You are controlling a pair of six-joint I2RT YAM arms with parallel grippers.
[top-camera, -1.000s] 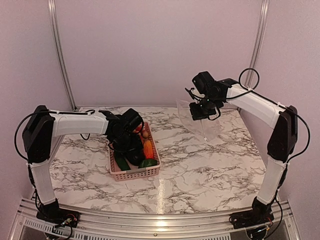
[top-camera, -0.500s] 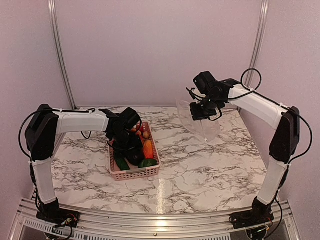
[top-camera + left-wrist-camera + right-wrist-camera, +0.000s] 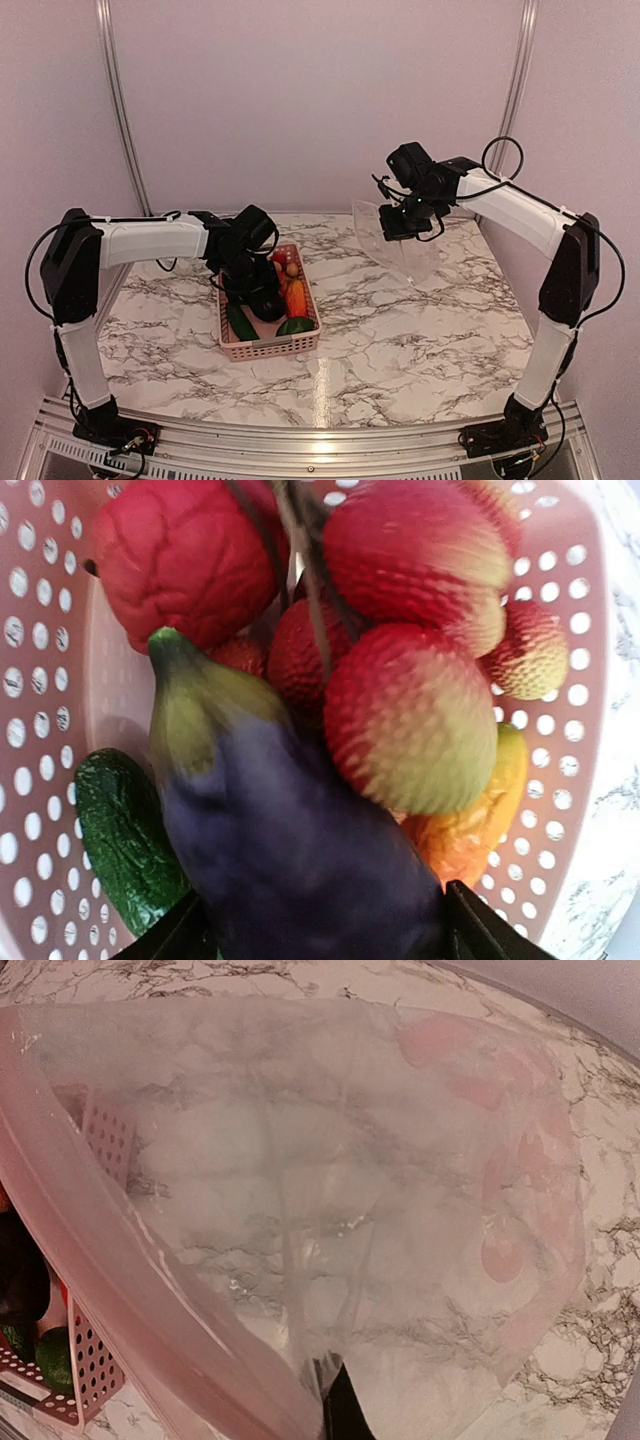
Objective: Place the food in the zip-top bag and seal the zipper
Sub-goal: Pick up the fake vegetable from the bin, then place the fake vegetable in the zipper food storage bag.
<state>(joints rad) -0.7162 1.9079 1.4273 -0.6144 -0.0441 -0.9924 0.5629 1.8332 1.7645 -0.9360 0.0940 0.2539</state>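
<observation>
The food lies in a pink latticed basket [image 3: 270, 347]. In the left wrist view a purple eggplant [image 3: 290, 850] with a green cap fills the gap between the fingers of my left gripper [image 3: 330, 935], touching both. Around it lie a dark green cucumber [image 3: 120, 840], a red tomato [image 3: 180, 555], red and tan balls [image 3: 410, 720] and an orange fruit [image 3: 480, 820]. My right gripper [image 3: 400, 222] is shut on the clear zip-top bag [image 3: 400, 245] and holds it up off the table at the back right. Its pale pink zipper [image 3: 110, 1270] runs along the open mouth.
The basket's wall [image 3: 90, 1370] shows through the bag at the upper left of the right wrist view. A green pepper [image 3: 297, 326] lies at the basket's near end. Marble table top [image 3: 400, 330] stretches between basket and bag. Metal posts stand at the back corners.
My left gripper has shifted a little toward the back inside the basket and its jaws have narrowed onto the eggplant. The right arm has held still with the bag.
</observation>
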